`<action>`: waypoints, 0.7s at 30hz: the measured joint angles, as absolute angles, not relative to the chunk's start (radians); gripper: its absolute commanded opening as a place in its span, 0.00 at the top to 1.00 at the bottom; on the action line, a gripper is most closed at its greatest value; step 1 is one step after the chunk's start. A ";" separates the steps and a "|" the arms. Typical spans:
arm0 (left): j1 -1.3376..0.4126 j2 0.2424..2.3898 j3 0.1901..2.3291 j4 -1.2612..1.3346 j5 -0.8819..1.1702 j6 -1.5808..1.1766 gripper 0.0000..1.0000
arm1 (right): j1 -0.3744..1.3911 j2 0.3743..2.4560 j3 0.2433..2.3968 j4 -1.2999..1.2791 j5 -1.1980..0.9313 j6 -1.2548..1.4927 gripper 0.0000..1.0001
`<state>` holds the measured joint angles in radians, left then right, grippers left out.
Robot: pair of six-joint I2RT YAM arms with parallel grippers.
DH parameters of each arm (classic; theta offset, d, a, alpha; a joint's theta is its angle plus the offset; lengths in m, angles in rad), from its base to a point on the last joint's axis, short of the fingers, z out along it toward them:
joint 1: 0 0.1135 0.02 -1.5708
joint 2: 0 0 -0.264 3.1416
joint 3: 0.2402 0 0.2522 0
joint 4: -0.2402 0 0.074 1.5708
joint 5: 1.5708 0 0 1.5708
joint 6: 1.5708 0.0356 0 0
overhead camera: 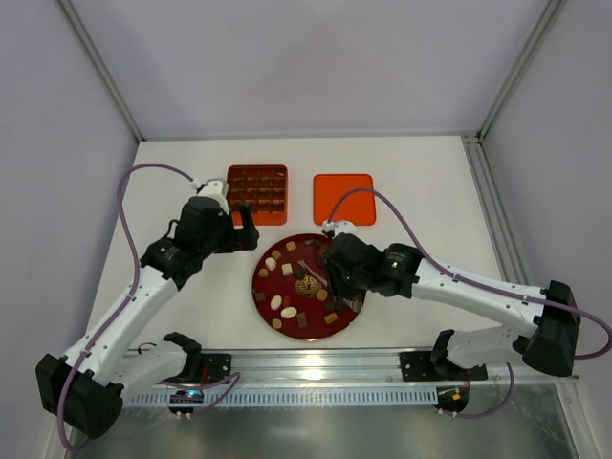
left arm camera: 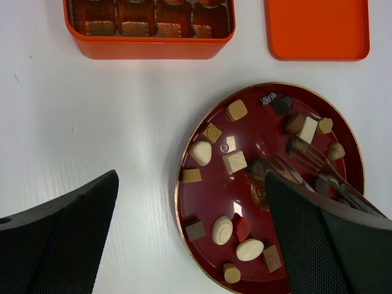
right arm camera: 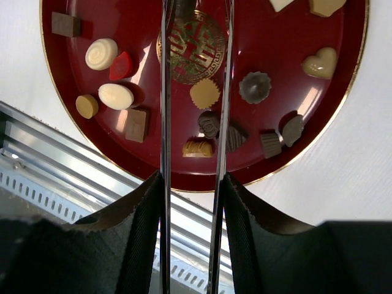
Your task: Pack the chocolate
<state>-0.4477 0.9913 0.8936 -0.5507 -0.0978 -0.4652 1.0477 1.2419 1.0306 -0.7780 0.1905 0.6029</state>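
Observation:
The chocolate [overhead camera: 288, 312] lies as many small dark, tan and cream pieces on a dark red round plate [overhead camera: 258, 287]. The left wrist view shows a cream square [left arm camera: 234, 162] on the plate [left arm camera: 177, 196]. My left gripper [overhead camera: 241, 229] hangs open over the table behind and left of the plate, its jaws [left arm camera: 191, 184] wide apart and empty. My right gripper [overhead camera: 335, 277] is shut on metal tongs [overhead camera: 311, 269]. Both tong arms [right arm camera: 165, 92] stay apart and reach over the plate [right arm camera: 275, 37], past a tan round piece [right arm camera: 204, 94]. Their tips run out of the right wrist view.
An orange square box [overhead camera: 257, 192] with a brown compartment insert [left arm camera: 147, 24] stands behind the plate. Its flat orange lid [overhead camera: 343, 199] lies to the right [left arm camera: 317, 29]. A metal rail [overhead camera: 316, 368] runs along the near table edge.

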 measured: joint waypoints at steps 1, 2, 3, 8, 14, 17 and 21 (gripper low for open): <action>-0.448 0.991 0.894 -0.551 -0.099 -0.465 0.00 | 1.059 1.256 1.037 -0.779 0.189 0.605 0.56; -0.448 0.991 0.894 -0.551 -0.101 -0.464 0.00 | 1.066 1.265 1.042 -0.778 0.188 0.605 0.56; -0.448 0.991 0.894 -0.551 -0.101 -0.464 0.00 | 1.071 1.273 1.047 -0.777 0.187 0.605 0.56; -0.448 0.991 0.894 -0.551 -0.104 -0.464 0.00 | 1.100 1.302 1.074 -0.772 0.189 0.605 0.56; -0.448 0.991 0.894 -0.551 -0.104 -0.464 0.00 | 1.113 1.336 1.094 -0.772 0.189 0.605 0.56; -0.448 0.991 0.894 -0.551 -0.104 -0.464 0.00 | 1.121 1.357 1.095 -0.773 0.189 0.604 0.56; -0.448 0.991 0.894 -0.551 -0.104 -0.464 0.00 | 1.130 1.375 1.095 -0.775 0.191 0.604 0.57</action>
<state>-0.4477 0.9913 0.8936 -0.5510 -0.1043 -0.4637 1.1297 1.3750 1.0950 -0.7750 0.1909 0.6037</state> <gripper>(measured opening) 0.996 0.442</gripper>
